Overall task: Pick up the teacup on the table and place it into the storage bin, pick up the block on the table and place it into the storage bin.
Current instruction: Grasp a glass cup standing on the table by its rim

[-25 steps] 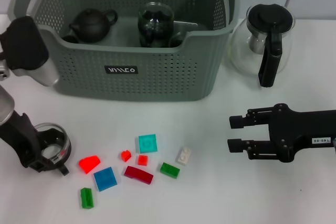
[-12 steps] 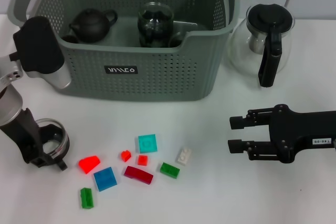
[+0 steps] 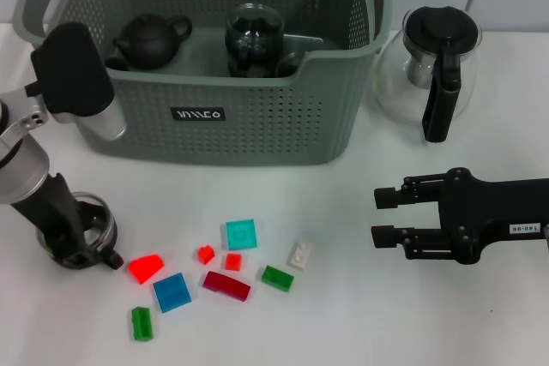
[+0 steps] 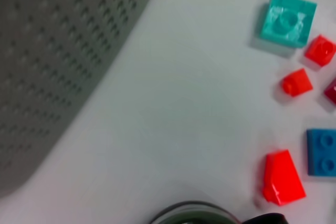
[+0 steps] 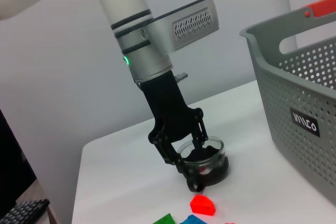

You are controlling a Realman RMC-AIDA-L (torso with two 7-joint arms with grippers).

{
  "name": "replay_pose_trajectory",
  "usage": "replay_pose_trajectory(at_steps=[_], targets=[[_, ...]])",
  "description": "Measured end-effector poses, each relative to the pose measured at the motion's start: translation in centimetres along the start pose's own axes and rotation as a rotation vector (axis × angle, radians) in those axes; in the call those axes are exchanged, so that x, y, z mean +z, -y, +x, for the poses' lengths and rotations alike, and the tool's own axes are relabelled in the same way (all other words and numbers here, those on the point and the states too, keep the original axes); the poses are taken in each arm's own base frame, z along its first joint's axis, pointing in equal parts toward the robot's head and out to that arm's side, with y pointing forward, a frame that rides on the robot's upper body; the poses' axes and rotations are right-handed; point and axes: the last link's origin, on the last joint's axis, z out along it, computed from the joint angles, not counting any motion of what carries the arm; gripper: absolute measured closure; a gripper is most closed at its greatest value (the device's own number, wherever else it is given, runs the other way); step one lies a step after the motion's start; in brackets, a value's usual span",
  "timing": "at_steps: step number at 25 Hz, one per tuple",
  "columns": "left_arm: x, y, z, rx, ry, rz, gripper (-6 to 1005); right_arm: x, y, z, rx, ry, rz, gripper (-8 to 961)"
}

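The left tool [image 3: 81, 246] stands low over the glass teacup [image 3: 86, 242] at the near left of the desk [image 3: 343, 315]. In the right wrist view one finger reaches down inside the cup and another runs outside its wall, so the tool looks set to pinch the rim, a sensible hold for a small round glass that offers little else to grip. The cup seems to sit on the desk.

The storage bin [image 3: 214, 139] lies just behind, close enough that the arm should need only a lift and a short carry over the near wall. It already holds a dark teapot [image 3: 150, 39] and a glass pot [image 3: 253, 40].

The blocks [image 3: 223, 267] lie scattered just right of the cup, the red wedge [image 3: 146, 267] nearest, untouched.

The right tool [image 3: 386, 216] waits well apart, its fingers spread and holding nothing, probably kept clear for the block. A glass teapot [image 3: 433, 66] stands beside the bin.
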Motion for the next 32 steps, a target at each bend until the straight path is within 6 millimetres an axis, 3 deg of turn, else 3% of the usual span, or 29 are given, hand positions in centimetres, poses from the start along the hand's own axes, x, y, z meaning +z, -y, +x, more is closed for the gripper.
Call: replay_pose_trajectory(at_steps=[13, 32], targets=[[-0.4, 0.0, -0.1, -0.002, -0.004, 0.007, 612, -0.1, 0.0, 0.1, 0.002, 0.000, 0.003, 360], [1.7, -0.3, 0.0, 0.006, 0.027, -0.018, 638, -0.1, -0.1, 0.3, 0.006, -0.003, 0.001, 361]])
